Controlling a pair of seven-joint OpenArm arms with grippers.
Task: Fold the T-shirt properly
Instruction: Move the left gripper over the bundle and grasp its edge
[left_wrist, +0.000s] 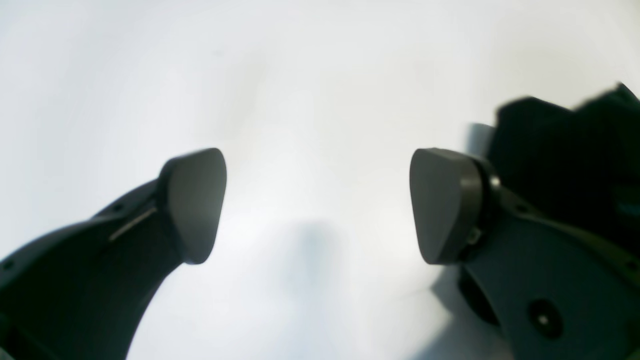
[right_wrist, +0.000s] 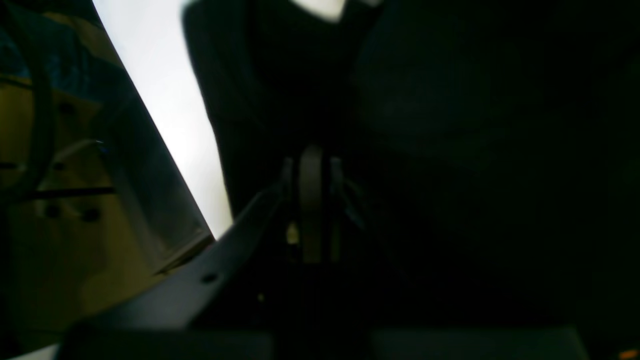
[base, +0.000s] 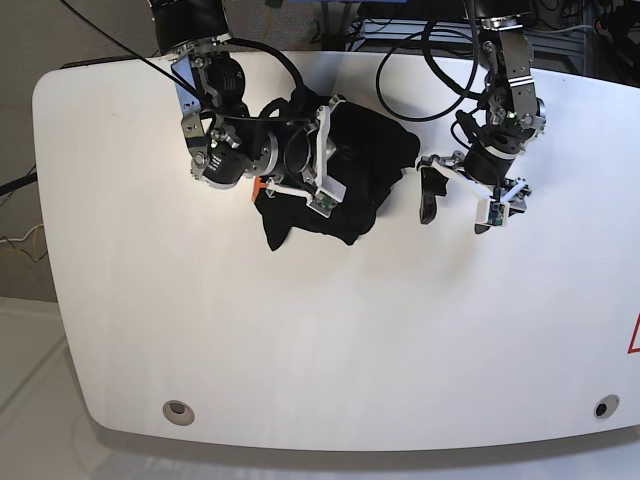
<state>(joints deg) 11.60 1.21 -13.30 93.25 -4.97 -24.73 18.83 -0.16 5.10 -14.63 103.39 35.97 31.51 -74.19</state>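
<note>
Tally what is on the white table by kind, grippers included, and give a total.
T-shirt: 1, black, bunched up
Grippers: 2, the left gripper open beside the shirt, the right gripper shut on it
Total: 3

You see two black arms trailing looped black cables, white brackets behind each pincer, and the left pincer with rounded matte-grey pads.
</note>
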